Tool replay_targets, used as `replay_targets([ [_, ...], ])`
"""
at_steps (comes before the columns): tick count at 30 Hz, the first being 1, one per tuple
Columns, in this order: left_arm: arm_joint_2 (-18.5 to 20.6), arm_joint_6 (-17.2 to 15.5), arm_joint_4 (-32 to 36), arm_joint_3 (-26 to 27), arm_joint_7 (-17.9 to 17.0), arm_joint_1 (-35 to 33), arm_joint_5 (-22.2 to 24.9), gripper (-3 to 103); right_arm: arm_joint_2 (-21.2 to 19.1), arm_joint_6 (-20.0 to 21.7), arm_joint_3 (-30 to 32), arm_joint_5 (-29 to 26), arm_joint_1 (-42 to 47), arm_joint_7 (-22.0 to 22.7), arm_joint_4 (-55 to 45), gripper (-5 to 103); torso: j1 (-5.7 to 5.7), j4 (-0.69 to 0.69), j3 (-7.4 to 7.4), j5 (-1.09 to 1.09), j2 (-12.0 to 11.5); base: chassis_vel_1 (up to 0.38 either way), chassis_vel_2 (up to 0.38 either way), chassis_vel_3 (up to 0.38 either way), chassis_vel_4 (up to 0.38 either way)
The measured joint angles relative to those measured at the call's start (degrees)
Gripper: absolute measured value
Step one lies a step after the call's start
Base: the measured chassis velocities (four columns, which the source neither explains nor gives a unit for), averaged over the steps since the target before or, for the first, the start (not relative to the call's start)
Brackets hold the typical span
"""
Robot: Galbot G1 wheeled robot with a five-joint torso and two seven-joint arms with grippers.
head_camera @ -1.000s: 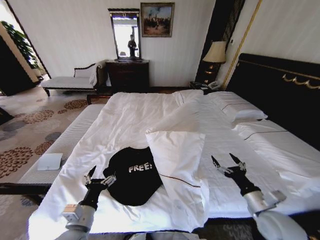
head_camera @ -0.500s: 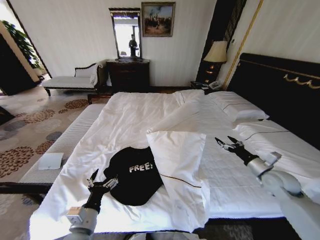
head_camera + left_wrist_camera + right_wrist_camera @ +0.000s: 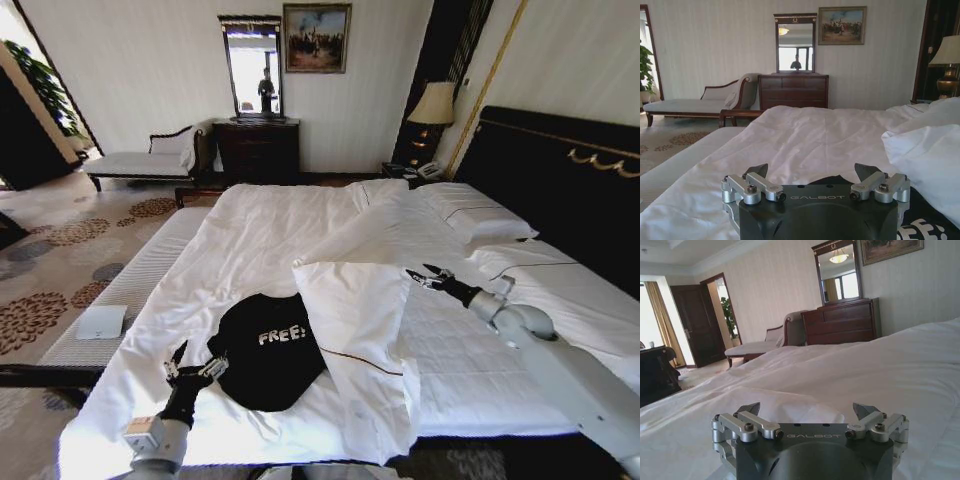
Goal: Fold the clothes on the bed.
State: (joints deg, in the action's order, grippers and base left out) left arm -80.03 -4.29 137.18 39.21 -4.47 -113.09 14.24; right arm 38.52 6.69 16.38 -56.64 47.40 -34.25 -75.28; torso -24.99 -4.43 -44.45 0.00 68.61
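Note:
The clothes, a black T-shirt (image 3: pixel 265 350) with white "FREE!" lettering, lie spread on the near left part of the white bed (image 3: pixel 270 225). My left gripper (image 3: pixel 195 362) hovers open just off the shirt's near left edge. In the left wrist view this gripper (image 3: pixel 811 172) has its fingers wide apart over the black fabric (image 3: pixel 927 227). My right gripper (image 3: pixel 420 273) is open over the bedding at the far right edge of a turned-back white duvet flap (image 3: pixel 350 300), which overlaps the shirt's right side. The right wrist view shows that gripper (image 3: pixel 807 410) empty above white sheet.
A white-cushioned bench (image 3: pixel 140 285) runs along the bed's left side with a small white folded cloth (image 3: pixel 100 322) on it. Pillows (image 3: pixel 470 215) and the black headboard (image 3: pixel 560 190) are at the right. A chaise (image 3: pixel 140 165), dresser (image 3: pixel 258 150) and lamp (image 3: pixel 432 105) stand along the far wall.
My right arm has reached forward and left, carrying its gripper from the near right bedding to the duvet flap's far edge. The left gripper has drawn back slightly.

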Motion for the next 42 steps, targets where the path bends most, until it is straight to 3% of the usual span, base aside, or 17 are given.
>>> replay_targets([
  [7, -0.23, -0.01, 0.89, 2.13, 0.01, -0.76, 0.44, 99, 3.95, -1.29, -6.62, 3.57, -9.15, 0.29, 10.5, 100, -0.01, 0.03, 0.0, 0.0, -0.01, 0.0, 0.0, 0.0, 0.0],
  [15, -0.67, 0.0, 1.16, 2.55, 0.03, -0.81, 0.77, 99, 4.33, -0.64, -8.1, 5.45, -9.42, -0.73, 11.16, 101, 0.0, -0.01, 0.01, -0.01, 0.0, 0.0, 0.0, 0.0, 0.0],
  [19, -0.94, -0.09, 1.35, 2.35, 0.02, -0.86, 0.23, 99, 5.46, 0.1, -9.17, 5.61, -9.47, -0.74, 10.78, 90, 0.0, 0.0, 0.0, -0.01, 0.0, 0.0, 0.0, 0.0, 0.0],
  [21, -0.96, -0.09, 1.37, 2.58, 0.01, -0.92, 0.23, 99, 5.76, 0.1, -9.48, 5.64, -9.67, -0.72, 10.96, 90, 0.0, 0.01, 0.0, 0.0, 0.0, 0.0, 0.0, 0.0, 0.0],
  [24, -1.05, -0.09, 1.59, 3.34, 0.01, -1.11, 0.51, 99, 6.31, 0.1, -9.91, 5.38, -10.2, -0.37, 11.33, 76, 0.0, 0.02, 0.0, 0.0, 0.0, 0.0, 0.0, 0.0, 0.0],
  [30, -1.05, -0.08, 1.67, 3.73, 0.01, -0.99, 0.89, 99, 6.34, 0.11, -10.03, 4.96, -10.3, -0.27, 10.8, 59, 0.0, 0.01, 0.0, -0.01, 0.01, 0.0, 0.0, 0.0, 0.0],
  [33, -0.94, -0.08, 1.68, 3.55, 0.01, -0.78, 0.94, 99, 6.21, 0.13, -9.98, 4.76, -9.93, -0.06, 9.64, 43, 0.0, 0.01, 0.0, 0.0, 0.01, 0.0, 0.0, 0.0, 0.0],
  [36, -0.88, -0.08, 1.68, 3.49, 0.01, -0.65, 0.97, 99, 6.11, 0.15, -9.78, 4.69, -9.63, 0.13, 9.0, 37, 0.0, 0.01, 0.0, -0.01, 0.01, 0.0, 0.0, 0.0, 0.0],
  [40, -0.92, -0.08, 1.68, 3.53, 0.0, -0.51, 1.15, 99, 5.92, 0.23, -9.04, 4.23, -8.67, 0.37, 7.62, 16, 0.0, 0.01, 0.0, -0.01, 0.01, 0.0, 0.0, 0.0, 0.0],
  [42, -0.97, -0.08, 1.68, 3.54, 0.0, -0.5, 1.18, 99, 5.81, 0.24, -8.88, 4.21, -8.36, 0.39, 7.31, 16, 0.0, 0.01, 0.0, -0.01, 0.01, 0.0, 0.0, 0.0, 0.0],
])
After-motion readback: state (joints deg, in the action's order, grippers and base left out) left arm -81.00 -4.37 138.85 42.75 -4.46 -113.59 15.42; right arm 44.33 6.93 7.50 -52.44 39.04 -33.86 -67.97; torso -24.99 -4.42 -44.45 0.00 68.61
